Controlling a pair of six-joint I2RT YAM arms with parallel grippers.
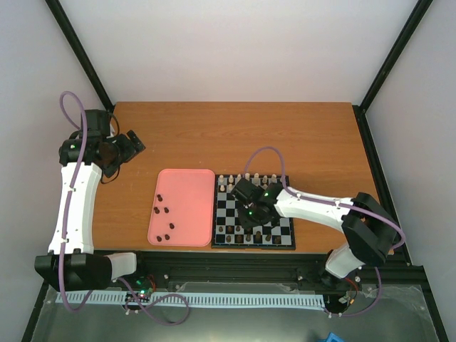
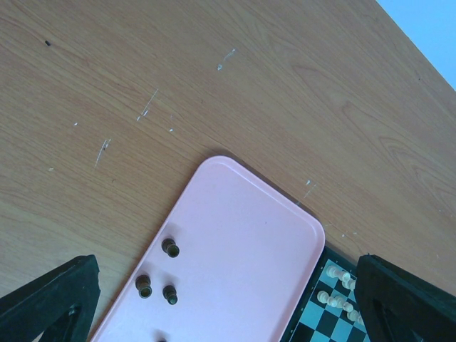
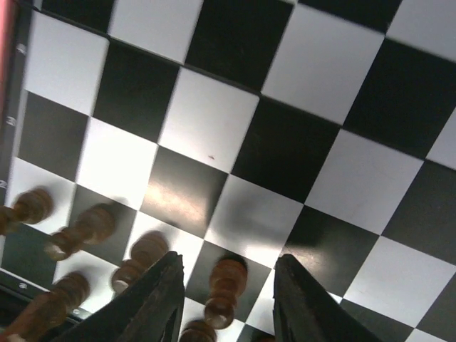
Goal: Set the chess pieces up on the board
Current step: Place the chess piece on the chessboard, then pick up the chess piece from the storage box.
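Observation:
The board lies right of centre. My right gripper hovers low over its near rows. In the right wrist view the jaws stand open around a brown chess piece upright on a dark square, with a gap on each side. More brown pieces line the board's near-left squares. Other dark pieces lie loose on the pink tray. My left gripper hangs open and empty over the table's far left; between its fingers show the tray and three dark pieces.
Cream-white pieces fill the board's far rows. The pink tray touches the board's left side. Bare wood stretches behind both. A black frame rail runs along the table's near edge.

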